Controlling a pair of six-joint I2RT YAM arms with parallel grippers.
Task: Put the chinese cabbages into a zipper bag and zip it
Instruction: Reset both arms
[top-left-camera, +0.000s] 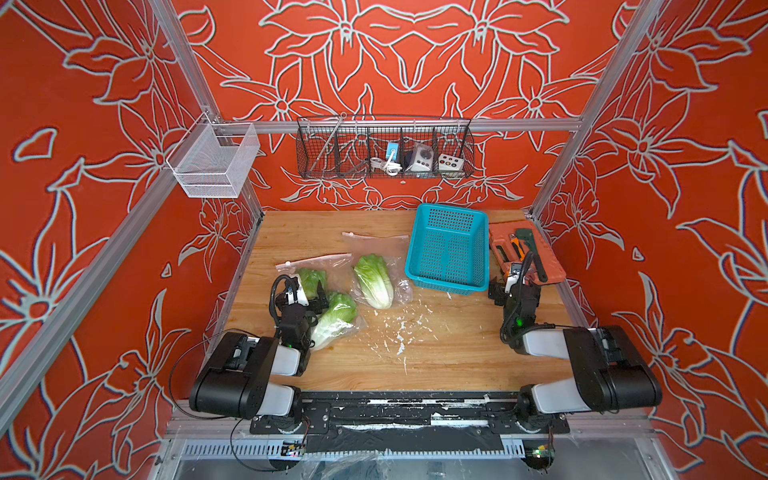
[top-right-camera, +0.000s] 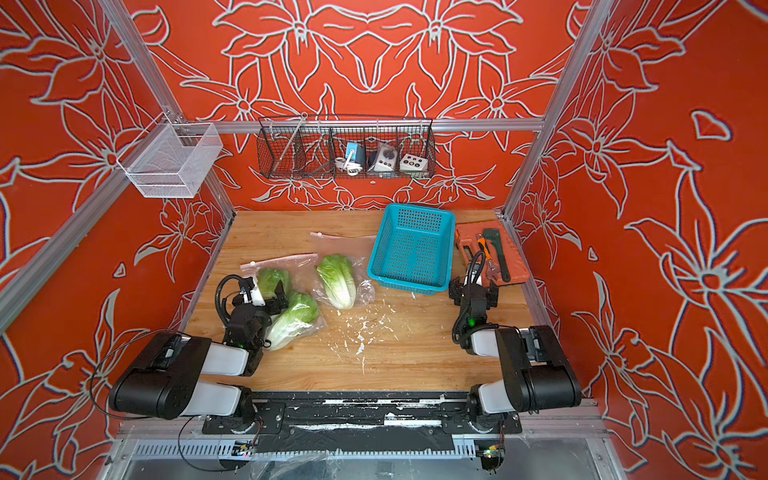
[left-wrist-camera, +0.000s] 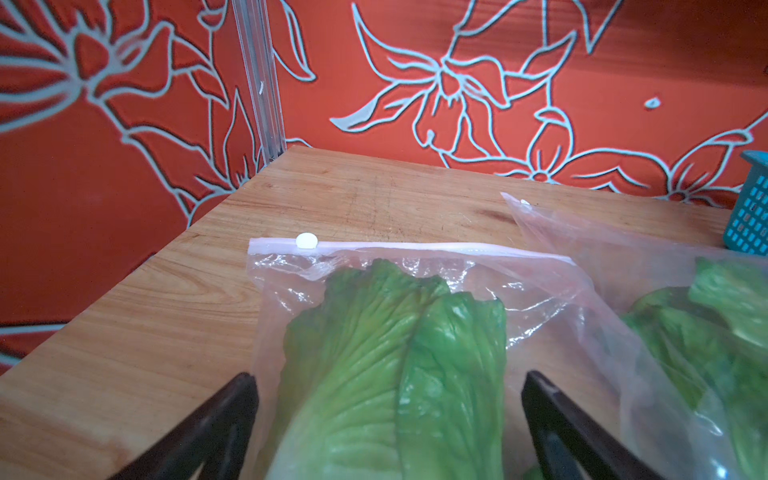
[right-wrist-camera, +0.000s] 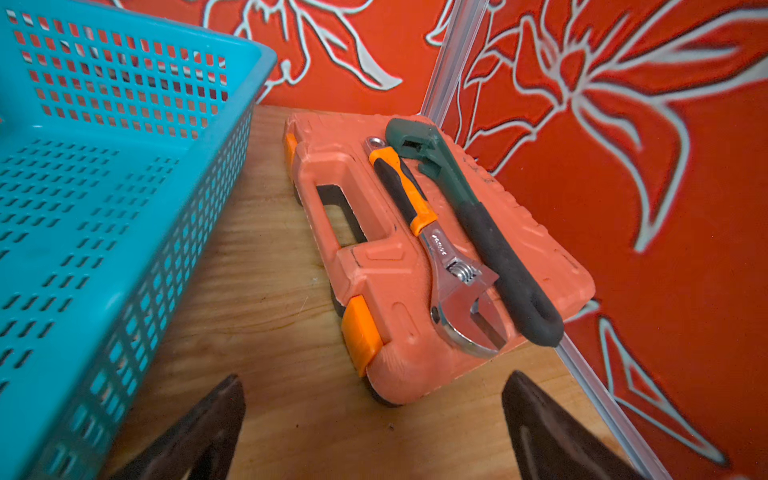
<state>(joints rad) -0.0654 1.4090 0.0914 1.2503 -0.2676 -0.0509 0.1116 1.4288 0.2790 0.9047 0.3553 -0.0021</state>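
Note:
Three chinese cabbages lie left of centre on the wooden table. One (top-left-camera: 311, 279) (left-wrist-camera: 395, 365) is inside a clear zipper bag (top-left-camera: 332, 261) (left-wrist-camera: 552, 291) with a pink zip strip and a white slider (left-wrist-camera: 306, 240) at its end. My left gripper (top-left-camera: 314, 293) (left-wrist-camera: 388, 378) is open, and its fingers stand on either side of this bagged cabbage without pressing it. A second cabbage (top-left-camera: 338, 314) lies beside it under plastic. The third (top-left-camera: 374, 280) (left-wrist-camera: 706, 328) lies in another clear bag (top-left-camera: 376, 243). My right gripper (top-left-camera: 513, 286) (right-wrist-camera: 374, 382) is open and empty over bare wood at the right.
A blue plastic basket (top-left-camera: 451, 249) (right-wrist-camera: 104, 199) stands at the back right. Beside it an orange tool case (top-left-camera: 525, 253) (right-wrist-camera: 374, 232) carries two wrenches, just ahead of my right gripper. White scuffs (top-left-camera: 399, 332) mark the middle of the table. Wire baskets hang on the walls.

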